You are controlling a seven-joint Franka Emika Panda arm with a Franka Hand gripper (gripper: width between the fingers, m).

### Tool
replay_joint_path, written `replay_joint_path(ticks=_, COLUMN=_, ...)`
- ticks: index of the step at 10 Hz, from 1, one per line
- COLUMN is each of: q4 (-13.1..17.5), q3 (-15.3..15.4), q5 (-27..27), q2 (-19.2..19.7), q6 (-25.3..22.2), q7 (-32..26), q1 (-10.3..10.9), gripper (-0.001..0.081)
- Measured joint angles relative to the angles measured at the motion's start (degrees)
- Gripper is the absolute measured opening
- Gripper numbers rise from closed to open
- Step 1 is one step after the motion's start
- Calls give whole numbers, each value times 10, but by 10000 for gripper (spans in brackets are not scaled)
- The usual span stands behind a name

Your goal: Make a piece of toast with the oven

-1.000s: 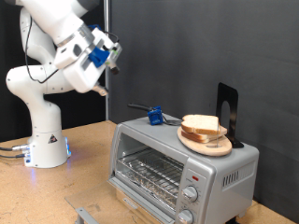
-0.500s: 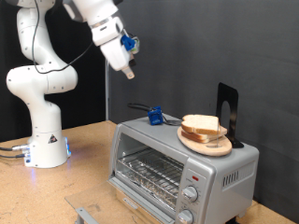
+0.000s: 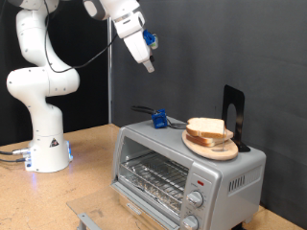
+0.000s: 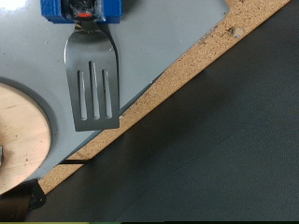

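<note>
The oven (image 3: 187,165) is a silver box with two knobs, standing at the exterior view's lower right. Its wire rack shows through the front. On its roof a round wooden plate (image 3: 213,148) carries the piece of toast (image 3: 205,126), stacked with another bread slice. My gripper (image 3: 150,65) hangs high in the air, above and to the exterior view's left of the oven, with nothing seen in it. My fingers do not show in the wrist view. That view looks down on the oven roof (image 4: 168,42) and the plate's edge (image 4: 21,131).
A black-handled metal spatula (image 3: 153,119) (image 4: 91,84) with a blue block on it lies on the oven roof beside the plate. A black upright stand (image 3: 233,115) rises behind the plate. A grey metal part (image 3: 91,219) sits at the table's front. The robot base (image 3: 43,144) stands on the left.
The arm has swung up and towards the exterior view's right, carrying the gripper from the left side to above the oven's left end. The bread, plate and spatula have not moved.
</note>
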Motion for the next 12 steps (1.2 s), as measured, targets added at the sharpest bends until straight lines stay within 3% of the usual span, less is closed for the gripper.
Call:
replay_joint_path(ticks=2, q4=-5, q3=1, q5=-10, q2=0, q6=7, q7=-10, q1=-2, gripper=809)
replay_joint_path(ticks=6, q4=-46, q3=10, q5=-9, q2=17, q6=91, q7=-26, q1=-4, gripper=809)
replay_joint_path(ticks=12, q4=-71, q3=27, q5=-9, q2=53, q6=140, q7=-42, q1=-3, gripper=809)
